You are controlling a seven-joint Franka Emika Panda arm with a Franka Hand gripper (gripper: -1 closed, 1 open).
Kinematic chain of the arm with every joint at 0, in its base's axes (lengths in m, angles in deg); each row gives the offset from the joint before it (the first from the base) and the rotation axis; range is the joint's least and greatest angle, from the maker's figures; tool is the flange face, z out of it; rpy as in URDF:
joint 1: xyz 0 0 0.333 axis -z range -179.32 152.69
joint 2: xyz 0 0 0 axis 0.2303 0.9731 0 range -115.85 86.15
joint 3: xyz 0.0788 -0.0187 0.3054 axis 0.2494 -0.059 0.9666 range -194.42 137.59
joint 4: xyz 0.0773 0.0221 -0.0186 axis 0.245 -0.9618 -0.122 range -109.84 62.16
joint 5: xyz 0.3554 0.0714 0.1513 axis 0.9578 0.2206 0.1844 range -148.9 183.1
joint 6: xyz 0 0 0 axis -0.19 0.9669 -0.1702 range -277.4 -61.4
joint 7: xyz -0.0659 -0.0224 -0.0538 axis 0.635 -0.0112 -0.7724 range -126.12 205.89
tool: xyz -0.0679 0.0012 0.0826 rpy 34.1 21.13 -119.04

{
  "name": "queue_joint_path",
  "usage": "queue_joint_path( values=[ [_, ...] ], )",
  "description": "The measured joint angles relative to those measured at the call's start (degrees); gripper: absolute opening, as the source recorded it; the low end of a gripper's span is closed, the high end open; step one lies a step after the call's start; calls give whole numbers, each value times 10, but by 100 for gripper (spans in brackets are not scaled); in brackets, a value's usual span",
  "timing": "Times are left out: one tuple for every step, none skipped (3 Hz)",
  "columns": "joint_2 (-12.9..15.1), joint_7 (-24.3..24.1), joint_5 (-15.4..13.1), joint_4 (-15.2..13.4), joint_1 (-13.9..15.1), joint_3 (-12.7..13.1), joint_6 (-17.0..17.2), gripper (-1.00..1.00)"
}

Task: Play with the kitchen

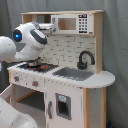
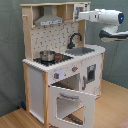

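1. The kitchen [image 1: 65, 75] [image 2: 60, 70], white and light wood, stood upright on a wooden floor [image 2: 112, 107] before a grey curtain [image 2: 11, 50] in both exterior views.
2. A grey hood [image 2: 48, 20] sat under the top shelf, above the stovetop [image 2: 50, 59]; a tiled back panel [image 1: 67, 50] spanned the rear wall.
3. A metal pot [image 2: 47, 54] rested on the stovetop, at the second exterior view's left of the sink [image 2: 80, 50].
4. A black faucet [image 1: 85, 59] [image 2: 74, 39] rose behind the sink [image 1: 74, 73] and curved over it.
5. A small microwave [image 1: 72, 23] with a keypad occupied the upper shelf, at the first exterior view's right of centre.
6. The oven door [image 2: 72, 102] hung open, swung outward sideways and upright in the second exterior view; a second, narrower door [image 2: 90, 75] beside it was closed.
7. The white arm [image 1: 27, 40] [image 2: 102, 16] reached toward the upper shelf; in the second exterior view its end met the shelf's right edge near the microwave.
8. The tool [image 2: 80, 16] lay at the shelf level; whether it was open or closed could not be told, as the fingers were not resolved in either view.
9. In the first exterior view the arm's rounded joint, with a blue light, hid part of the hood and stovetop.
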State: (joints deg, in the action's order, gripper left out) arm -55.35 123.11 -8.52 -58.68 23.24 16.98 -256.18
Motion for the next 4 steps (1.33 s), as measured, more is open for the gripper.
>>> queue_joint_path(
  values=[
    [-52,-8,11,23,-3,-10,5,100],
    [-79,-40,17,57,15,0,36,100],
    [-89,-81,17,76,45,20,42,100],
    [-102,-128,18,92,79,41,44,100]
  ],
)
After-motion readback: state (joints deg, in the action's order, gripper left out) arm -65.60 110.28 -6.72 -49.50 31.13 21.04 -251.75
